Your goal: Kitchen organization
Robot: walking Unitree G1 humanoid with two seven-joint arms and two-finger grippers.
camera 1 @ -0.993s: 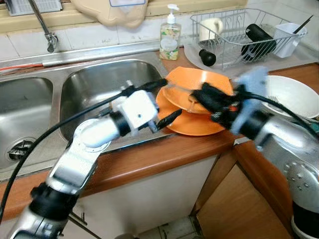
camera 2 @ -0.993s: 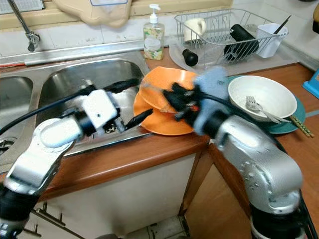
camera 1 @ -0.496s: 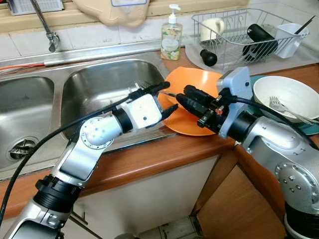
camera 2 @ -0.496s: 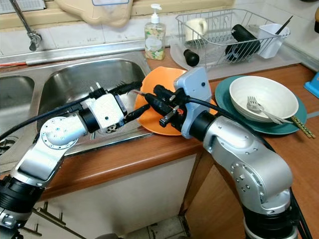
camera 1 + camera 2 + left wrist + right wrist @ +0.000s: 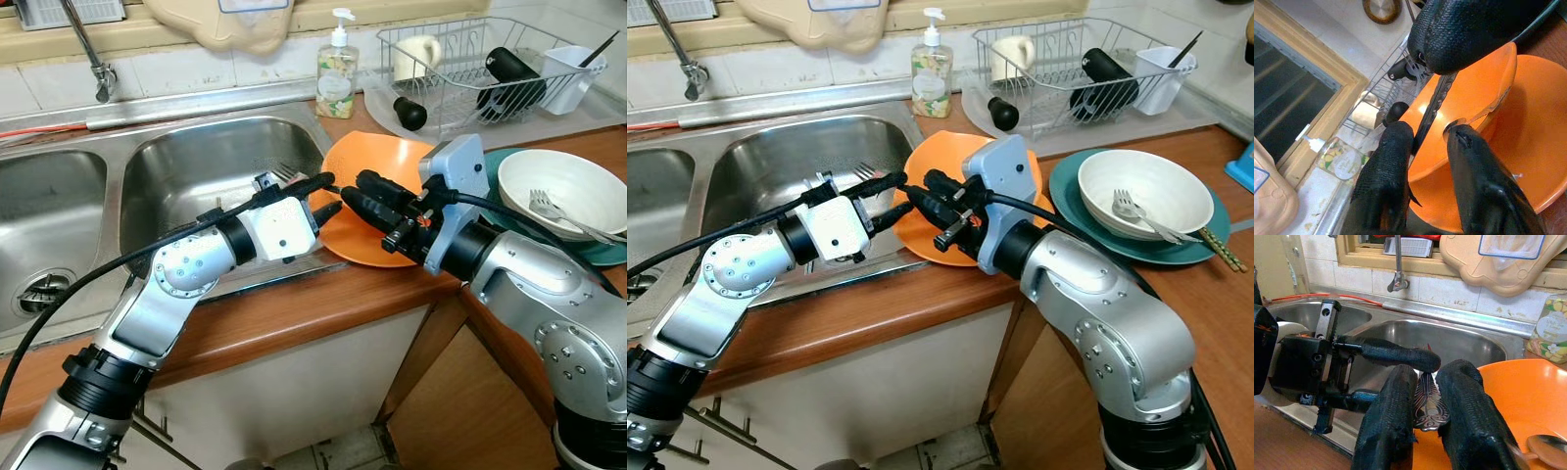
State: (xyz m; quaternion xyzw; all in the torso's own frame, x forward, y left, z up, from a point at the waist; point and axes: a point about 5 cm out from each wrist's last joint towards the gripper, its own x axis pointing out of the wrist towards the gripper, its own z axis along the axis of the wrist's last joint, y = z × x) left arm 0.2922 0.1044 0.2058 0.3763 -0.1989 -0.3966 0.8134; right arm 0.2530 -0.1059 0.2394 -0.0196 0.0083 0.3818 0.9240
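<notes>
Left eye view has both arms meeting over the orange plates (image 5: 377, 240), which sit stacked on the wooden counter (image 5: 294, 313) just beside the sink (image 5: 196, 166). From the head views a fork (image 5: 286, 176) pokes out past the left gripper toward the sink, tines over the basin edge. The right wrist view shows the right gripper (image 5: 1425, 404) clamped on the fork's ornate metal handle, one black finger on each side of it, above the rim of the top plate. The left gripper (image 5: 1429, 147) comes in from the sink side, and the left wrist view shows its two fingers standing slightly apart around the thin shaft of the fork; whether they actually press it I cannot tell. A spoon (image 5: 1547, 446) lies in the top plate near the right gripper.

Behind the plates, away from the sink, a soap bottle (image 5: 335, 67) stands against the tiled wall, and next to it a wire rack (image 5: 470, 69) holds a mug and a dark bottle. Farther from the sink than the plates, a white bowl (image 5: 1141, 191) rests on a teal plate (image 5: 1190, 250) with a second fork inside it, and chopsticks lie on that plate's edge.
</notes>
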